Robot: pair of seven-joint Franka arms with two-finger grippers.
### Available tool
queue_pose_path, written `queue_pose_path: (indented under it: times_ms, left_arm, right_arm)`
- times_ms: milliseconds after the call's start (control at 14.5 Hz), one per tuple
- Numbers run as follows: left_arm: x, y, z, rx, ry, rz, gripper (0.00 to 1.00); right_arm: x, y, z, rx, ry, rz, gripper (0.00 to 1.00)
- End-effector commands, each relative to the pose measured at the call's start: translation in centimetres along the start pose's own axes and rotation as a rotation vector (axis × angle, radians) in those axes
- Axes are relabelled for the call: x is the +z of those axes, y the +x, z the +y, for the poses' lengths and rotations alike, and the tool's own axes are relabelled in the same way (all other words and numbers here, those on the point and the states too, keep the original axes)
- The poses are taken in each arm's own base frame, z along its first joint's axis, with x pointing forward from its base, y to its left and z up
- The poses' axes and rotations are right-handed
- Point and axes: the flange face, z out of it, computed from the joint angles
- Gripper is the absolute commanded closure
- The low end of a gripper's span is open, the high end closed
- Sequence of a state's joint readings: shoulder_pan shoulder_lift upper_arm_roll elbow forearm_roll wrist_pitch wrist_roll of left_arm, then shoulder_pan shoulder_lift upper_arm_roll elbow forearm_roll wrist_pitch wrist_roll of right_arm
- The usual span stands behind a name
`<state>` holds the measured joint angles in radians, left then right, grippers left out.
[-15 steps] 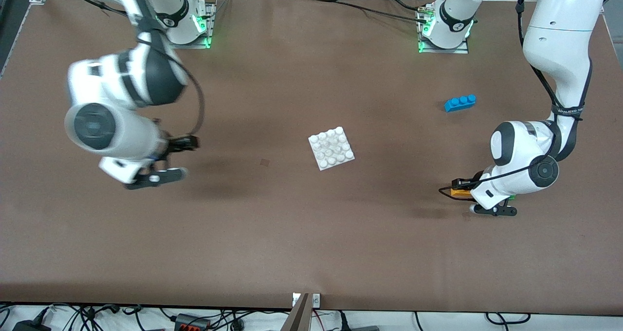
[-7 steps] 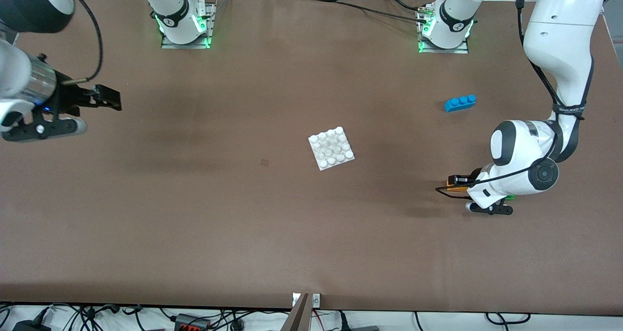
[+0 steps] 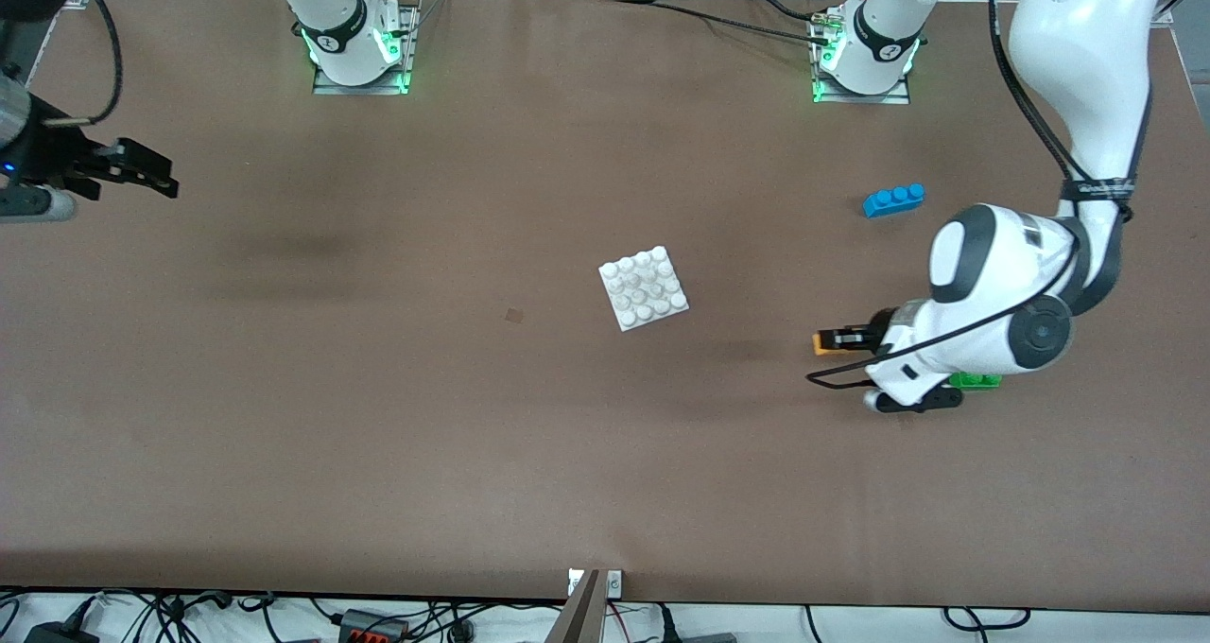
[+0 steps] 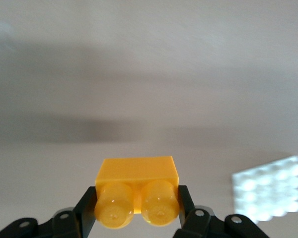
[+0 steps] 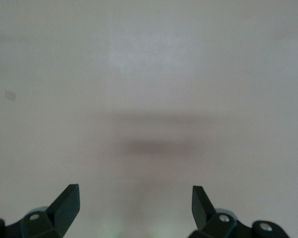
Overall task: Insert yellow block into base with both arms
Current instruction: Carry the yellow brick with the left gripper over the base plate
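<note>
My left gripper (image 3: 832,341) is shut on the yellow block (image 3: 821,342) and holds it above the table, between the base and the green brick. In the left wrist view the yellow block (image 4: 137,193) sits between the fingers (image 4: 87,208) with its two studs toward the camera. The white studded base (image 3: 644,287) lies flat at the table's middle and shows in the left wrist view (image 4: 268,189) too. My right gripper (image 3: 149,176) is open and empty over the right arm's end of the table; its view shows spread fingertips (image 5: 69,201) over bare table.
A blue three-stud brick (image 3: 893,199) lies toward the left arm's end, farther from the front camera than my left gripper. A green brick (image 3: 976,380) lies partly under the left arm's wrist. The arm bases (image 3: 354,47) stand along the table's edge.
My left gripper has lifted the yellow block and carried it toward the base, uncovering the green brick. The right arm has swung away from the middle to its end of the table.
</note>
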<state>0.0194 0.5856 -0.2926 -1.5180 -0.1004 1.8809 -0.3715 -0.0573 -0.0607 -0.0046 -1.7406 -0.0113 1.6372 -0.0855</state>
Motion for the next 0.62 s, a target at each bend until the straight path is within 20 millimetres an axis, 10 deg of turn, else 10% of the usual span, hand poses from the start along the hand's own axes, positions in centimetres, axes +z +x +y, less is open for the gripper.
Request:
queue_pose_path:
  times_ms: [0, 551]
  left_arm:
    - [2.7, -1.5, 4.9, -0.135, -0.025, -0.05, 0.53]
    - [9.1, -6.2, 16.1, -0.356, -0.072, -0.055, 0.53]
  right_arm:
    - [-2.3, -0.9, 0.0, -0.003, -0.01, 0.053, 0.0]
    - [-3.3, -1.7, -0.1, 0.009, 0.013, -0.042, 0.0]
